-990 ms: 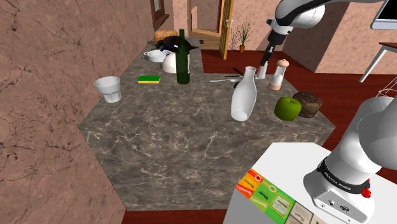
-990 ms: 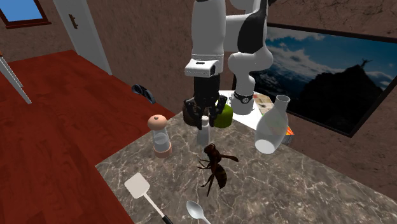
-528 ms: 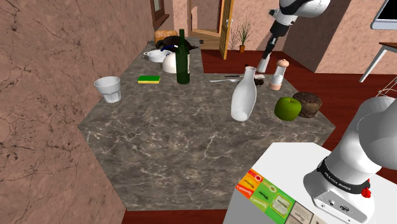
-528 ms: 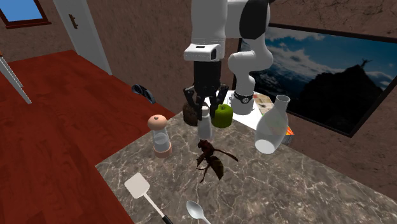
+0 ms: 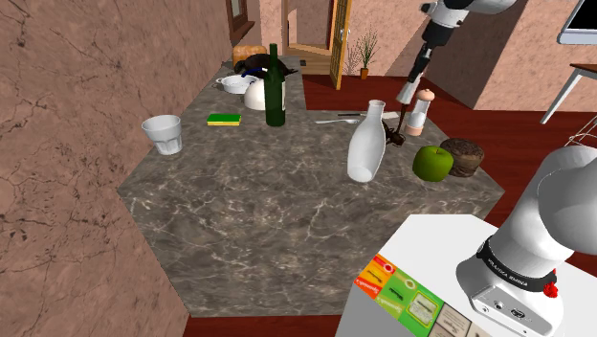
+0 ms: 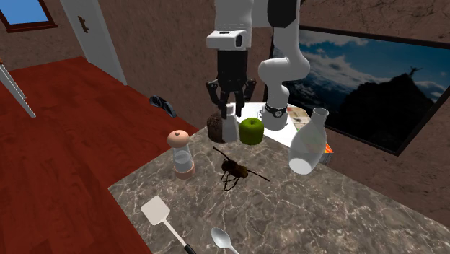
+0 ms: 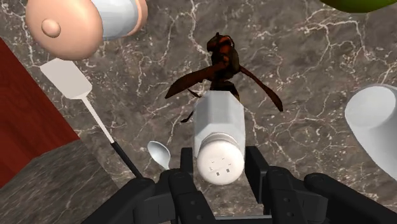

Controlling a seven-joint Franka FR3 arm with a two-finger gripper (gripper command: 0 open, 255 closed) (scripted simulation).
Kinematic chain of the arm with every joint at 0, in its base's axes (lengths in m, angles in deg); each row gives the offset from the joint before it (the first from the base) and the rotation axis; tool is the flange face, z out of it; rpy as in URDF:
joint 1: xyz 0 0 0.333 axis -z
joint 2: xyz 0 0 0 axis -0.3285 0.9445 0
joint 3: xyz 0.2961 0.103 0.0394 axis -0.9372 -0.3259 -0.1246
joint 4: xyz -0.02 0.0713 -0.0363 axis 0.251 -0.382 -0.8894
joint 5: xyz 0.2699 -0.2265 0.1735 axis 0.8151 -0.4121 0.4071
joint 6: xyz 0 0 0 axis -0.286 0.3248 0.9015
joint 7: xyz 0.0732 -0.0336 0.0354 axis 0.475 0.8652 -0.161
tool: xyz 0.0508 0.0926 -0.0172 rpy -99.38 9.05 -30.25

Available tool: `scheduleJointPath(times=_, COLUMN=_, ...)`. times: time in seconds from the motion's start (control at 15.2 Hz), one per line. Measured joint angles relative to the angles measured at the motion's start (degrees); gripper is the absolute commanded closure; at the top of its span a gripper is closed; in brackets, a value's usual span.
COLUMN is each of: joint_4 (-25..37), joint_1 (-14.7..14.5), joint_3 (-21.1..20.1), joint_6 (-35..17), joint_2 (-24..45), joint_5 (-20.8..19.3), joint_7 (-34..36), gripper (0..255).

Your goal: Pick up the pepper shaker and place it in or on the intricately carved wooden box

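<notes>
My gripper [image 6: 231, 109] is shut on a white shaker [image 6: 230, 127] with a perforated cap and holds it upright, clear of the marble counter [image 6: 303, 209]. In the wrist view the fingers [image 7: 257, 167] clasp the shaker [image 7: 218, 137] on both sides just below the cap. The shoulder view has the gripper [image 5: 409, 91] high over the counter's far right corner. The dark brown carved box [image 5: 467, 156] sits beside a green apple [image 5: 432, 163]. In the second exterior view the box [image 6: 215, 128] stands just behind the shaker.
A brown insect figure [image 6: 234, 169] lies under the gripper. A pink-topped grinder [image 6: 181, 153], white vase [image 6: 306, 144], spatula [image 6: 162, 216] and spoon [image 6: 223, 239] stand around it. Farther along the counter are a dark bottle [image 5: 276, 88], a glass [image 5: 163, 134] and a sponge [image 5: 225, 120].
The gripper has risen with the white shaker and drifted toward the carved box and apple. The insect figure has shifted and turned on the counter.
</notes>
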Motion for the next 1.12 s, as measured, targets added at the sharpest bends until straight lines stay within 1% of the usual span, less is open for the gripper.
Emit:
scheduleJointPath(times=0.2, joint_4=-4.07, joint_1=2.73, joint_3=-1.35, joint_6=2.02, joint_2=-6.76, joint_5=-3.63, joint_7=0.64, gripper=255)
scheduleJointPath(times=0.4, joint_4=-7.81, joint_1=5.63, joint_3=-1.84, joint_6=3.69, joint_2=-12.55, joint_5=-6.43, joint_7=0.00, gripper=255)
scheduleJointPath(times=0.59, joint_4=-10.02, joint_1=8.94, joint_3=-2.71, joint_6=7.60, joint_2=-18.90, joint_5=-8.89, joint_7=-1.02, gripper=255)
scheduleJointPath(times=0.92, joint_4=-13.54, joint_1=13.73, joint_3=-3.11, joint_6=12.36, joint_2=-27.27, joint_5=-11.85, joint_7=-3.36, gripper=255)
scheduleJointPath(times=1.06, joint_4=-15.04, joint_1=16.16, joint_3=-3.33, joint_6=14.94, joint_2=-31.32, joint_5=-13.07, joint_7=-4.69, gripper=255)
scheduleJointPath(times=1.12, joint_4=-15.28, joint_1=16.63, joint_3=-3.18, joint_6=15.39, joint_2=-32.05, joint_5=-13.35, joint_7=-5.11, gripper=255)
